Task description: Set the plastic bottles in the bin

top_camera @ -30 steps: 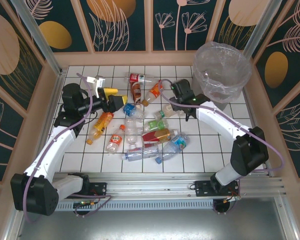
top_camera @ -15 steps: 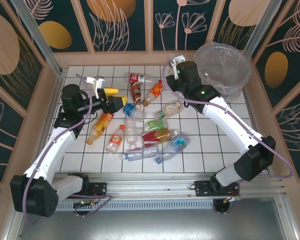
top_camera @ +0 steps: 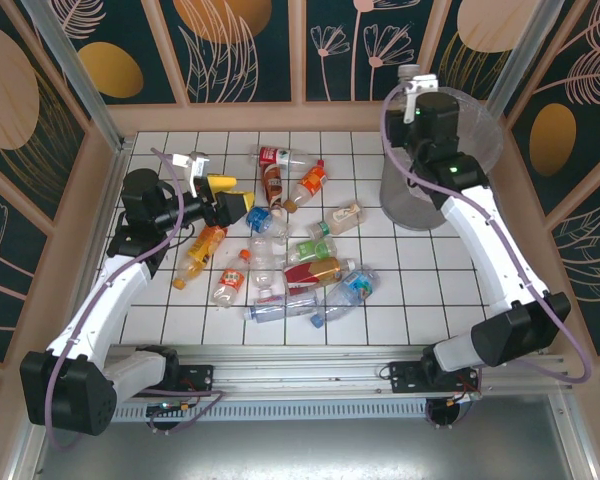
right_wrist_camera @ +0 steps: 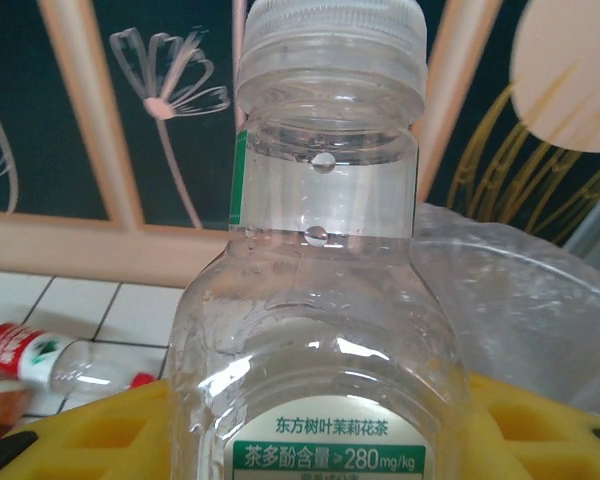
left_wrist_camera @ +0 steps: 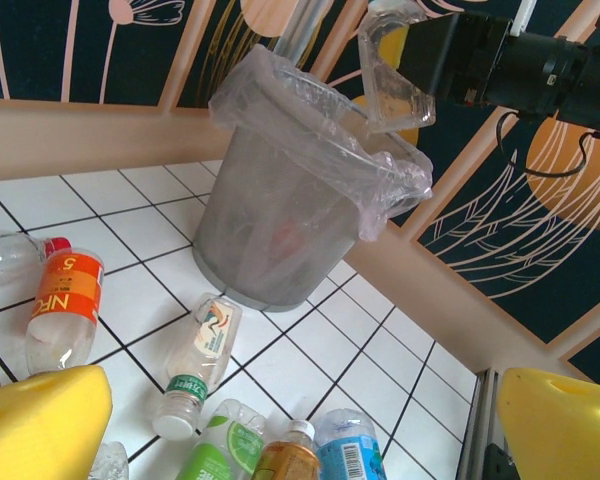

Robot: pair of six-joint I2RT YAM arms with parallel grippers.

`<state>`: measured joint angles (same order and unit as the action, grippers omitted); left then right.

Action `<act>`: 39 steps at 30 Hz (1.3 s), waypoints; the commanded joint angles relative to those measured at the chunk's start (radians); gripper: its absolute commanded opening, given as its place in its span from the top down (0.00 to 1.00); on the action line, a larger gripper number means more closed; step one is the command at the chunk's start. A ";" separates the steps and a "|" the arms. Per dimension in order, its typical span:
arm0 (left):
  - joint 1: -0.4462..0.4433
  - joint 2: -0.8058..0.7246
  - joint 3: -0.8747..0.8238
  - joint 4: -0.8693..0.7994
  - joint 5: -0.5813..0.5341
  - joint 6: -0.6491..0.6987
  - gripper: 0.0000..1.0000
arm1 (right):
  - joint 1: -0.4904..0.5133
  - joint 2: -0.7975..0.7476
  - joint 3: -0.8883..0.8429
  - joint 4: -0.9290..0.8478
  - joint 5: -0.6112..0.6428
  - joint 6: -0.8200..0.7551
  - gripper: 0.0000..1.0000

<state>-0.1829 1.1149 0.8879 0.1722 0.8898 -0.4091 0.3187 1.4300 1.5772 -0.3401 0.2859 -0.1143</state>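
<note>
Bottle held at the bin
From above: right gripper (top_camera: 420, 92) at the rim of the bin (top_camera: 405, 205), table's far right corner; plastic bottles (top_camera: 315, 270) heaped mid-table. Left wrist: left gripper (left_wrist_camera: 280, 425) gapes wide, empty. Right wrist: yellow pads (right_wrist_camera: 110, 435) clamp a clear bottle (right_wrist_camera: 325, 300)

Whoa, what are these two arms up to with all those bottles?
They're clearing plastic bottles into the grey bin. The right gripper grips a clear bottle with a green label, raised by the bin's rim and not yet let go. The left gripper hangs open above the left side of the table, holding nothing. Roughly a dozen other bottles lie scattered on the white tiles.
</note>
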 commanded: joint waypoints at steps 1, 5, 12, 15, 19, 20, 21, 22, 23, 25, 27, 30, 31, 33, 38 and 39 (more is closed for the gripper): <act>-0.005 -0.020 -0.005 0.024 0.010 -0.005 0.02 | -0.063 -0.012 0.055 -0.004 -0.057 0.002 0.47; -0.006 -0.020 -0.007 0.023 0.008 -0.005 0.01 | -0.153 0.020 0.091 -0.069 -0.163 -0.060 0.45; -0.006 -0.008 -0.007 0.024 0.008 -0.005 0.01 | -0.307 0.079 0.127 -0.132 -0.402 -0.116 0.43; -0.006 0.001 -0.008 0.025 0.006 -0.006 0.01 | -0.339 0.139 0.177 -0.188 -0.487 -0.134 0.43; -0.007 0.006 -0.008 0.024 0.004 -0.007 0.01 | -0.364 0.217 0.238 -0.252 -0.561 -0.144 0.41; -0.007 0.007 -0.008 0.024 0.003 -0.007 0.01 | -0.366 0.240 0.256 -0.273 -0.570 -0.145 0.41; -0.007 0.008 -0.008 0.022 0.000 -0.005 0.01 | -0.368 0.262 0.267 -0.290 -0.578 -0.144 0.41; -0.007 0.008 -0.009 0.021 -0.001 -0.005 0.01 | -0.368 0.279 0.274 -0.300 -0.582 -0.145 0.41; -0.007 0.008 -0.008 0.019 -0.002 -0.003 0.01 | -0.368 0.294 0.277 -0.309 -0.584 -0.142 0.41; -0.007 0.010 -0.007 0.015 -0.003 -0.001 0.01 | -0.369 0.317 0.275 -0.319 -0.582 -0.138 0.41; -0.007 0.011 -0.006 0.012 -0.004 0.002 0.01 | -0.375 0.339 0.274 -0.340 -0.586 -0.130 0.41; -0.007 0.013 -0.004 0.008 -0.005 0.004 0.01 | -0.379 0.365 0.271 -0.366 -0.600 -0.122 0.41; -0.007 0.014 -0.004 0.007 -0.003 0.004 0.01 | -0.380 0.372 0.266 -0.370 -0.603 -0.120 0.42; -0.008 0.017 -0.003 0.006 -0.003 0.004 0.01 | -0.381 0.381 0.261 -0.380 -0.609 -0.117 0.42; -0.007 0.016 0.000 0.000 -0.003 0.007 0.01 | -0.383 0.413 0.269 -0.428 -0.634 -0.122 0.40; -0.007 0.016 0.000 0.000 -0.003 0.006 0.01 | -0.383 0.417 0.267 -0.432 -0.637 -0.122 0.39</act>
<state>-0.1837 1.1271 0.8879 0.1707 0.8822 -0.4091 -0.0586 1.8301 1.8145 -0.7292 -0.3138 -0.2302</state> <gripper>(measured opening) 0.986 0.609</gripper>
